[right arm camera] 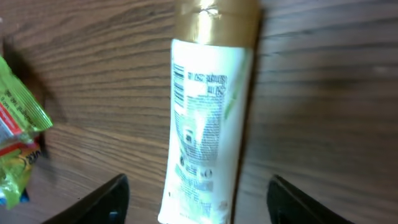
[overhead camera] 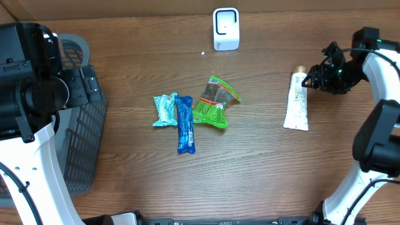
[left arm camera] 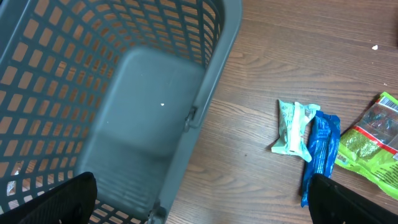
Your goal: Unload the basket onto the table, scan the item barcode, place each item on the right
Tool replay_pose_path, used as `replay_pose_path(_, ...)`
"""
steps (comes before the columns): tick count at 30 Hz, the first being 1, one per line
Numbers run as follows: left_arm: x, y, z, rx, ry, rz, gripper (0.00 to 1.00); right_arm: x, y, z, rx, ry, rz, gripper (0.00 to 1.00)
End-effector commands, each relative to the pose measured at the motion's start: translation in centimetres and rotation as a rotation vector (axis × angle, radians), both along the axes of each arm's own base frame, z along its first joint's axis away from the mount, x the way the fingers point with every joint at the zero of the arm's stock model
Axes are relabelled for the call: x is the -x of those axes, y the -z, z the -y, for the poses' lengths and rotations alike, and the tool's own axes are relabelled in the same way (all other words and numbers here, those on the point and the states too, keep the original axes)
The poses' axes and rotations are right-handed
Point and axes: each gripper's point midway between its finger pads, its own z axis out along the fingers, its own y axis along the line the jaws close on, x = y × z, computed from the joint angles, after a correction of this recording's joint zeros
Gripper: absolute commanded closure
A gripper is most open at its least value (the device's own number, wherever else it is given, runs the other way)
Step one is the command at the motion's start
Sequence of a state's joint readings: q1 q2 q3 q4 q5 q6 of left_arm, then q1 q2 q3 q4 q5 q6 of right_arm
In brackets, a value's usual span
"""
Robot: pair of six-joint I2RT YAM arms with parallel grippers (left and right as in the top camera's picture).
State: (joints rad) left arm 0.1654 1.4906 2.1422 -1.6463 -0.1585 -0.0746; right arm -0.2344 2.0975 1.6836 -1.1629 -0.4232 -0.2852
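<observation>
A white tube [overhead camera: 296,101] with a gold cap lies flat on the table at the right, cap pointing away. In the right wrist view the tube [right arm camera: 205,124] runs lengthwise between my right gripper's [right arm camera: 199,202] two dark fingers. It shows its printed side, and there is a gap on either side, so the jaws are open and do not touch it. From overhead the right gripper [overhead camera: 314,79] hovers just beside the cap end. A white scanner [overhead camera: 225,29] stands at the back centre. My left gripper [left arm camera: 202,202] is wide open over the basket's right wall, holding nothing.
A grey mesh basket [overhead camera: 81,140] fills the left edge of the table. Three packets lie together mid-table: a teal one [overhead camera: 165,110], a blue one [overhead camera: 185,124] and a green one [overhead camera: 214,102]. Bare wood separates them from the tube.
</observation>
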Motion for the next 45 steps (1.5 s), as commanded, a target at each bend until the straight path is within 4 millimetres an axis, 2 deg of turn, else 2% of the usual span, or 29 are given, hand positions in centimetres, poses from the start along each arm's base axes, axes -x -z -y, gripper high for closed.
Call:
replay_pose_path(1,0.0,-0.5,-0.2,-0.013,0.001,0.013,0.0,0.6,1.3,-1.5,-0.04,-0.046,-0.009,0.33)
replay_pose_path(9,0.0,-0.5,-0.2,-0.013,0.001,0.013,0.0,1.5,5.1,-1.0,-0.004,0.028,-0.036,0.37)
replay_pose_path(12,0.0,-0.5,-0.2,-0.013,0.001,0.013,0.0,1.2,6.1,-1.5,-0.003,0.035,-0.015,0.45)
replay_pose_path(15,0.0,-0.5,-0.2,-0.013,0.001,0.013,0.0,1.3,7.0,-2.2,-0.001,0.024,-0.001,0.58)
replay_pose_path(18,0.0,-0.5,-0.2,-0.013,0.001,0.013,0.0,1.9,7.8,-2.7,-0.009,0.047,-0.028,0.62)
replay_pose_path(19,0.0,-0.5,-0.2,-0.013,0.001,0.013,0.0,2.0,7.8,-2.7,-0.012,0.064,-0.038,0.65)
replay_pose_path(21,0.0,-0.5,-0.2,-0.013,0.001,0.013,0.0,2.0,7.9,-2.7,-0.018,0.098,-0.054,0.85)
replay_pose_path(23,0.0,-0.5,-0.2,-0.013,0.001,0.013,0.0,1.8,7.5,-2.7,-0.025,0.136,-0.065,0.96)
replay_pose_path(27,0.0,-0.5,-0.2,-0.013,0.001,0.013,0.0,0.9,4.8,-3.4,-0.082,0.134,-0.05,0.96)
replay_pose_path(31,0.0,-0.5,-0.2,-0.013,0.001,0.013,0.0,-0.8,0.2,-3.9,-0.043,0.097,0.017,0.96)
replay_pose_path(37,0.0,-0.5,-0.2,-0.013,0.001,0.013,0.0,-4.0,-8.3,-5.6,0.169,0.027,0.23,0.96)
replay_pose_path(39,0.0,-0.5,-0.2,-0.013,0.001,0.013,0.0,-5.7,-11.2,-6.5,0.261,0.011,0.337,0.96)
replay_pose_path(42,0.0,-0.5,-0.2,-0.013,0.001,0.013,0.0,-8.2,-14.1,-8.4,0.377,-0.013,0.488,0.96)
replay_pose_path(45,0.0,-0.5,-0.2,-0.013,0.001,0.013,0.0,-10.2,-15.9,-10.1,0.513,-0.049,0.627,0.96)
